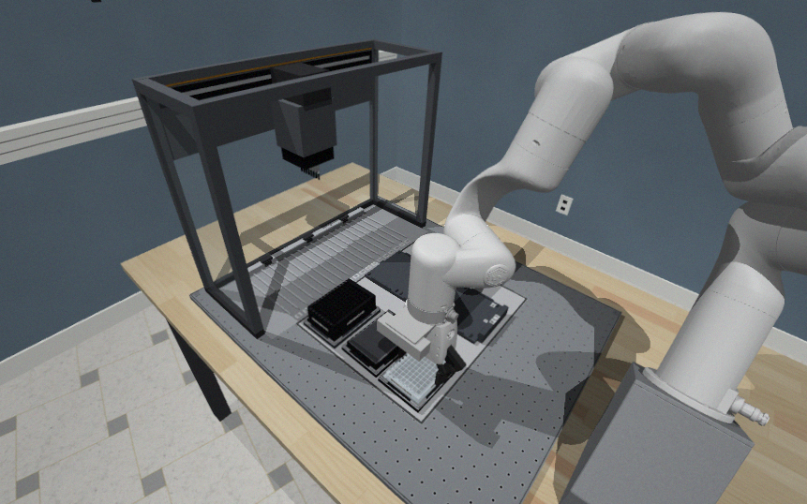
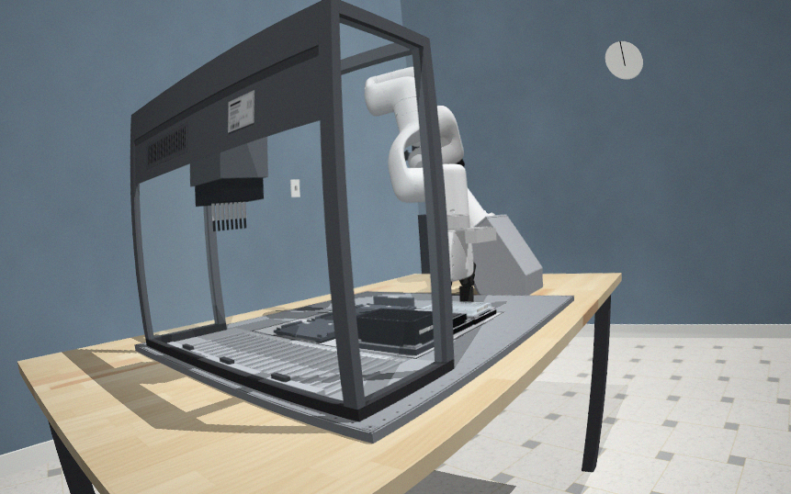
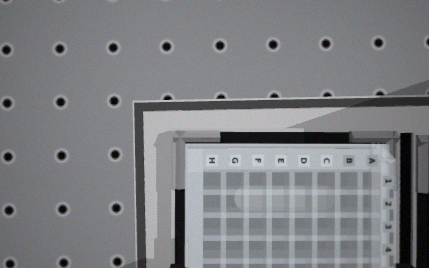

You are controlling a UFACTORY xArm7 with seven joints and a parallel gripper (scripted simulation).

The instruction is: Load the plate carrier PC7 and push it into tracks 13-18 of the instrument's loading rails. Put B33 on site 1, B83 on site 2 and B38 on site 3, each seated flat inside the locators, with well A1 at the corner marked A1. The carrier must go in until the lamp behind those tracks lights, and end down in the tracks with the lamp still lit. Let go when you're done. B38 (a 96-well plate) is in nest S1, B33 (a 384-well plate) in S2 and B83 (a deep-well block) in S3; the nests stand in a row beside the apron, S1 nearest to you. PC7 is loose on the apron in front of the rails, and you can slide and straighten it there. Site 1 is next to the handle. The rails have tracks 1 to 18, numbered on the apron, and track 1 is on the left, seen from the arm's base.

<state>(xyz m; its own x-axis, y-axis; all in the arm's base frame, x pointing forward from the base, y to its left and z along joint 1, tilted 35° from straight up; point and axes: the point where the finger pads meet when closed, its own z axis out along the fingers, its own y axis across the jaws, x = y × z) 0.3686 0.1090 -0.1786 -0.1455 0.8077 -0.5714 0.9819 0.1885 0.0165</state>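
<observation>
In the top view the white arm reaches down to the lower middle of the frame, where its gripper (image 1: pixel 434 369) stands over the clear 96-well plate B38 (image 1: pixel 410 378), the nearest of three plates in a row on a pale tray (image 1: pixel 425 414); the fingers are closed on that plate across its width, though they stand wide apart. Just up and left of it sits the dark, low 384-well plate B33 (image 1: pixel 373 347), and beyond that the tall black deep-well block B83 (image 1: pixel 340 306). To the right of the row, partly hidden behind the wrist, lies the dark plate carrier PC7 (image 1: pixel 484 315), flat on the apron in front of the ribbed loading rails (image 1: pixel 331 250) inside the dark instrument frame (image 1: pixel 217 206). Everything rests on a perforated grey breadboard (image 1: pixel 487 451) on a wooden table (image 1: pixel 161 275). In the exterior view, seen through the frame (image 2: pixel 339 258), the arm comes down at the centre right; the gripper's dark tips (image 2: pixel 467 288) meet the clear plate (image 2: pixel 478 308) behind the black block (image 2: pixel 395 326). The wrist view shows the plate (image 3: pixel 286 210) filling the lower right, its column letters H to A along the top edge and row numbers down the right side, with the A1 corner at the upper right; the nest's dark locators (image 3: pixel 283 137) border it, and the dotted breadboard (image 3: pixel 61 125) fills the left and top.
</observation>
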